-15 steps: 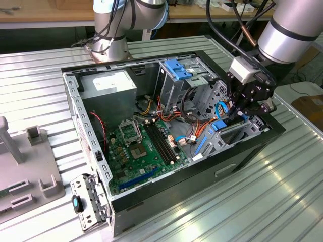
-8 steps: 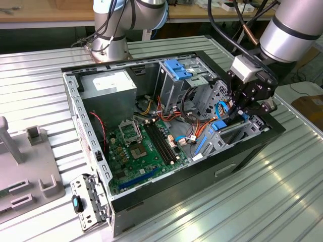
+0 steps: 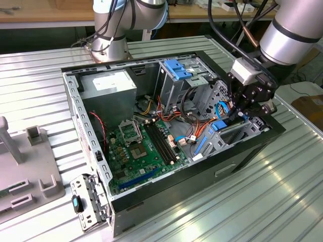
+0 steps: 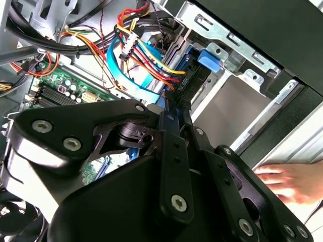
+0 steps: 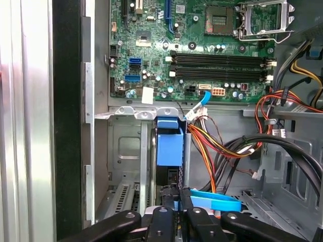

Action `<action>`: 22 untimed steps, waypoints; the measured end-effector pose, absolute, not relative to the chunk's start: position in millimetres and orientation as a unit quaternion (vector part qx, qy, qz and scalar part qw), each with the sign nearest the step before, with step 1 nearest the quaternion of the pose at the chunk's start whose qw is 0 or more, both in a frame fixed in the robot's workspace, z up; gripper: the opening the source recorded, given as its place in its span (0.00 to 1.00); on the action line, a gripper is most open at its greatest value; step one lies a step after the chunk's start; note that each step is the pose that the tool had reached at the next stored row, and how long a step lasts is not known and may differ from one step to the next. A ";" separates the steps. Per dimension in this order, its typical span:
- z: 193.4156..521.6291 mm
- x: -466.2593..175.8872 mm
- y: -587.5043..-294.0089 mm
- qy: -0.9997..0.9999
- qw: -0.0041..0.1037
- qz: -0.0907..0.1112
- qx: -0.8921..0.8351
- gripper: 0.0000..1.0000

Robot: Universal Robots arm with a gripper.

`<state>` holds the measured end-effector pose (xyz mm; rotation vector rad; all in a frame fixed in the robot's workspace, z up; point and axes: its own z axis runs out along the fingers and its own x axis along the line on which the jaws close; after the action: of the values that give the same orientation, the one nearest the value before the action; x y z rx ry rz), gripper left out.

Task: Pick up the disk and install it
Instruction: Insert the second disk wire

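The disk [image 5: 169, 143] stands on edge in the metal drive bay [image 5: 126, 151] at the corner of the open computer case [image 3: 202, 174], on the exterior view's right. Its bright blue carrier faces the first wrist view, with a dark edge below it. In the second wrist view the carrier's blue tab [image 4: 207, 59] pokes out beside the bay wall. My gripper [image 5: 175, 197] reaches down into that bay. Its two black fingers [image 5: 162, 214] are drawn together on the near end of the disk, with a sliver of blue between them. In the exterior view my gripper [image 3: 241, 113] hangs just above the blue carrier [image 3: 219, 126].
Bundles of red, yellow and orange wires [image 5: 212, 143] and a flat blue cable [image 5: 217, 201] crowd the bay. The green motherboard [image 3: 136, 151] fills the case floor. A person's hand [image 4: 285, 181] rests outside the case. A grey fixture [image 3: 25, 166] sits on the exterior view's left, near a loose metal bracket [image 3: 88, 201].
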<state>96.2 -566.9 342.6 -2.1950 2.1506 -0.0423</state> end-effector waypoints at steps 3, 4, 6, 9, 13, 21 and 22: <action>342.5 96.3 -567.1 0.699 0.035 -0.013 -0.714 0.16; 342.6 96.3 -567.1 0.699 0.035 -0.013 -0.714 0.16; 344.2 96.3 -567.1 0.699 0.035 -0.013 -0.714 0.16; 348.8 96.3 -567.1 0.699 0.035 -0.013 -0.714 0.16; 349.1 96.3 -567.1 0.700 0.036 -0.012 -0.714 0.16; 347.5 96.2 -567.1 0.705 0.035 -0.013 -0.708 0.16; 347.3 96.2 -567.1 0.706 0.035 -0.013 -0.707 0.16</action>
<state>96.2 -567.1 347.3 -2.1736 2.1687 -0.0392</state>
